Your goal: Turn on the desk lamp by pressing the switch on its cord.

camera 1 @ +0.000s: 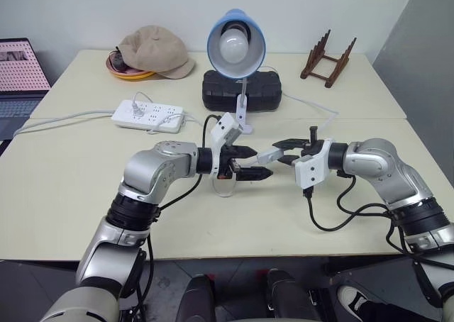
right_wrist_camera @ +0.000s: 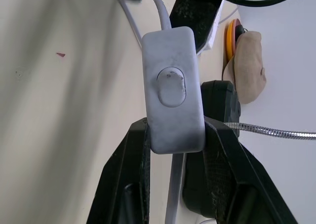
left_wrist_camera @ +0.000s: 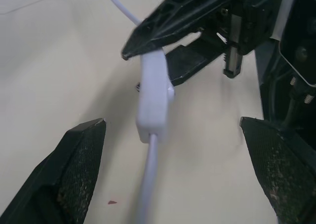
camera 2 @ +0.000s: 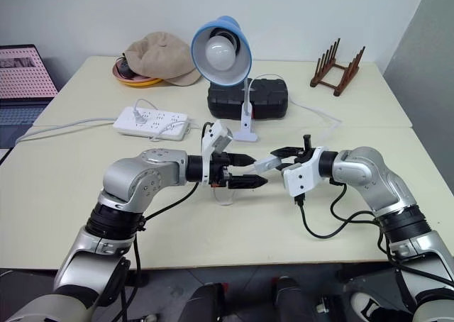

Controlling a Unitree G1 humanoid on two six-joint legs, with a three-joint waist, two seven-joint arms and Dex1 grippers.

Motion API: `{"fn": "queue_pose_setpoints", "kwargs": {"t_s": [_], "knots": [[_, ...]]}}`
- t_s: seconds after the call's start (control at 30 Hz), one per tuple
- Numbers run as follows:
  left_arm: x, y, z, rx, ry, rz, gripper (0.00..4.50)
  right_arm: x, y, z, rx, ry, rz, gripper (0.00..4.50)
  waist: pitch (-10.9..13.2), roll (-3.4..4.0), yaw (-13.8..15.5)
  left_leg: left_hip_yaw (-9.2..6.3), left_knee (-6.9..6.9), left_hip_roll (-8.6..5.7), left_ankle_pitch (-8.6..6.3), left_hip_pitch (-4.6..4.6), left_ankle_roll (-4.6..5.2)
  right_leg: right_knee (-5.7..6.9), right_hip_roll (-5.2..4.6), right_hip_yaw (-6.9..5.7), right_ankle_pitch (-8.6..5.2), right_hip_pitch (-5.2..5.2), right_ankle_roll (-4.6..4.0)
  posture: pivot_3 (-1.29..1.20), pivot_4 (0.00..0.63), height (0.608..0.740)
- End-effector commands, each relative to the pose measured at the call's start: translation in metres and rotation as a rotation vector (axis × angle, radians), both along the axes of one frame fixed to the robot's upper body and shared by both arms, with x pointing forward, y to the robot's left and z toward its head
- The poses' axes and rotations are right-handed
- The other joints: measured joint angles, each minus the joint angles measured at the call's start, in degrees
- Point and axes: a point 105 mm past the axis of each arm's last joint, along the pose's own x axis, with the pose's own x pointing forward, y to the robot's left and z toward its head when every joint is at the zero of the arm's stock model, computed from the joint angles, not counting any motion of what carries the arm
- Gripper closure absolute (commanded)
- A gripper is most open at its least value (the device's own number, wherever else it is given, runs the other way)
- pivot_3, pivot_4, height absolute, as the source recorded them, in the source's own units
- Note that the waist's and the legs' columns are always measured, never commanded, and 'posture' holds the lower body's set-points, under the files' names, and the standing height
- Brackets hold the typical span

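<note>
Between the two hands, above the middle of the desk (camera 1: 85,194): the switch (right_wrist_camera: 173,115) hangs off the surface, its rocker button facing the right wrist camera.
Right hand (camera 1: 284,150): clenched on the switch, its black fingers (right_wrist_camera: 123,184) pinching one end from both sides (this looks meant to steady the body so a push has something to work against).
Left hand (camera 1: 252,162): released, jaws standing wide, its fingers (left_wrist_camera: 74,165) on either side of the free end of the switch without touching it; I judge it is lining up to squeeze or press the button.
Cord (left_wrist_camera: 150,169): thin white wire leaving both ends of the switch, one run heading toward the lamp, the other drooping to the desk in a loop under the hands.
Desk lamp (camera 1: 236,45): standing behind the hands near a black case (camera 1: 241,91), blue shade tipped toward the robot, bulb unlit as far as I can tell, so the task is not yet done.
Power strip (camera 1: 149,116): lying left of the lamp, with a plug and white wire in one socket.
Containers: an orange-yellow dish (camera 1: 131,72) at the back left, mostly covered by a beige cap (camera 1: 152,49); something dark shows inside, too hidden to name.
Wooden rack (camera 1: 328,59): back right, its slots holding nothing.
</note>
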Motion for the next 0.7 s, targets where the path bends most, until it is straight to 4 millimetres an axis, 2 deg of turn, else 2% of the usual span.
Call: {"fn": "queue_pose_setpoints", "kwargs": {"t_s": [0.03,0.33,0.47,0.7], "knots": [[0.0072,-0.0045,0.0146,-0.027,-0.061,0.020,0.00,-0.0027,0.0081,0.0179,0.014,-0.082,0.043,3.37,0.0,0.00,0.0,0.00,0.00,0.00,0.00,0.00,0.00,0.00,0.00,0.00,0.00,0.00,0.00,0.00,0.150,0.740],[0.0073,-0.0095,0.0183,-0.056,-0.046,0.015,0.00,-0.0049,0.0113,0.0190,0.022,-0.091,0.060,3.37,0.0,0.00,0.0,-0.01,-0.01,0.00,0.00,0.00,0.00,0.01,0.00,-0.01,0.00,0.00,0.00,0.00,0.150,0.740],[0.0043,-0.0094,0.0182,-0.060,-0.043,-0.005,0.63,-0.0045,0.0108,0.0199,0.039,-0.084,0.051,3.37,0.0,0.00,0.0,-0.01,0.00,0.00,0.00,0.00,0.00,0.01,0.00,0.00,0.00,0.00,0.00,0.00,0.150,0.740],[0.0035,-0.0106,0.0200,-0.067,-0.044,-0.010,2.09,-0.0030,0.0103,0.0209,0.029,-0.094,0.053,3.37,0.0,0.00,0.0,-0.01,0.00,0.00,0.00,0.00,0.00,0.01,0.00,0.00,0.00,0.00,0.00,0.00,0.150,0.740]]}}
